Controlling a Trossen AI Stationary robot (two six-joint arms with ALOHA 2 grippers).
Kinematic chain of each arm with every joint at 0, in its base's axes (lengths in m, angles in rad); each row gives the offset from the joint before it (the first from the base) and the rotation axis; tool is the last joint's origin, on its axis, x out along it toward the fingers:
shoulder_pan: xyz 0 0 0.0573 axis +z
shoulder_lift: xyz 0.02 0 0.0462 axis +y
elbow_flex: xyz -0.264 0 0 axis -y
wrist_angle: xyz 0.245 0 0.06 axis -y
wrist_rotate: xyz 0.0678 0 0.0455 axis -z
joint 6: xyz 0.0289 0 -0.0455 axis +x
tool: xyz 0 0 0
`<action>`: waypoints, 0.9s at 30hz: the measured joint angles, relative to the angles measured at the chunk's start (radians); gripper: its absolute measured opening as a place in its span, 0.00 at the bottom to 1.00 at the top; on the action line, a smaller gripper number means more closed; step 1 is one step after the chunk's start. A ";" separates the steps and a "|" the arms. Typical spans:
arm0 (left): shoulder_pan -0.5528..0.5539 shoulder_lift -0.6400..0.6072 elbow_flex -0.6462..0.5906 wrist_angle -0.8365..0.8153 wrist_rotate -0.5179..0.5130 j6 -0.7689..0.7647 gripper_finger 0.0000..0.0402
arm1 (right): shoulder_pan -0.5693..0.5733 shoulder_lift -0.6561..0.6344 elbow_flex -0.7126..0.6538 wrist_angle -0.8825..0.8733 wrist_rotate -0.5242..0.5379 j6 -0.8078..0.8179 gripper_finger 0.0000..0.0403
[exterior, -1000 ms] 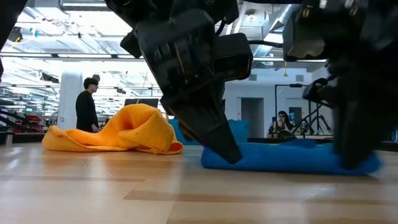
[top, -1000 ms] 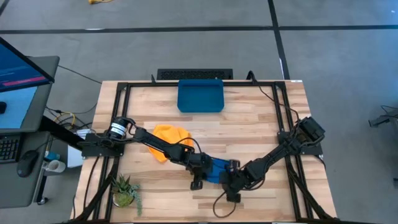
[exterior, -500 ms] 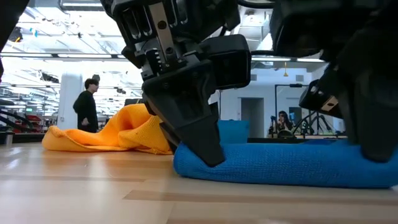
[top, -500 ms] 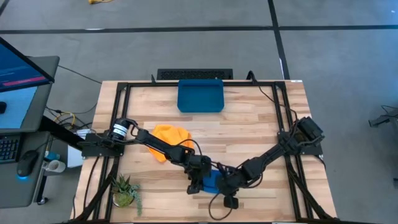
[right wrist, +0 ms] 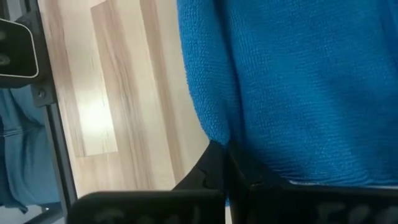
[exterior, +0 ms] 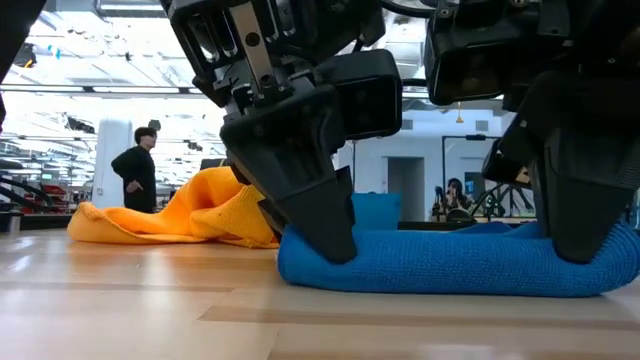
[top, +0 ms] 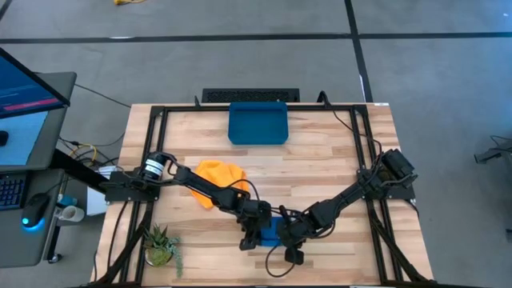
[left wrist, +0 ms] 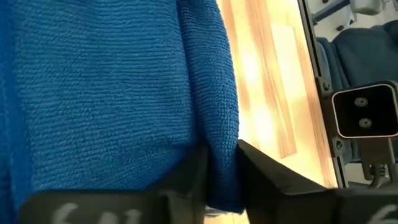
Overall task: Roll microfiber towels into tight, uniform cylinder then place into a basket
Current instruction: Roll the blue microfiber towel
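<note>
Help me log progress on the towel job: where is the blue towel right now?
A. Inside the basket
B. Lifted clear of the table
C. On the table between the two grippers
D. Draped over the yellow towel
C: the blue towel lies partly rolled on the wooden table, with the left gripper and right gripper at its two ends.

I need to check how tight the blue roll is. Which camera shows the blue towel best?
The low view: the blue towel's near edge lies side-on as a long roll, left gripper and right gripper at its ends. The high view shows only a sliver between the arms; both wrist views show close-up weave, no overall shape.
</note>
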 joint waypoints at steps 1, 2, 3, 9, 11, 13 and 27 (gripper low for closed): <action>0.000 0.000 0.000 0.005 0.001 -0.001 0.22 | 0.000 0.000 0.000 0.000 0.000 0.001 0.02; 0.000 0.000 0.000 0.013 0.004 -0.002 0.25 | 0.000 0.000 0.000 0.000 0.000 0.001 0.02; 0.000 0.000 -0.001 0.022 0.010 -0.002 0.27 | 0.000 -0.001 0.000 0.000 0.000 0.001 0.02; -0.007 -0.013 -0.002 0.036 -0.012 0.031 0.31 | 0.000 -0.001 0.000 -0.003 -0.004 0.002 0.03; -0.015 -0.034 -0.002 0.005 -0.053 0.050 0.30 | 0.000 -0.001 0.000 0.000 -0.003 0.002 0.02; -0.026 -0.063 -0.003 -0.043 -0.117 0.069 0.28 | -0.001 -0.002 0.001 -0.004 -0.004 0.002 0.02; -0.237 -0.145 -0.002 -0.137 -0.651 0.312 0.26 | -0.015 -0.002 0.001 -0.003 -0.005 0.015 0.03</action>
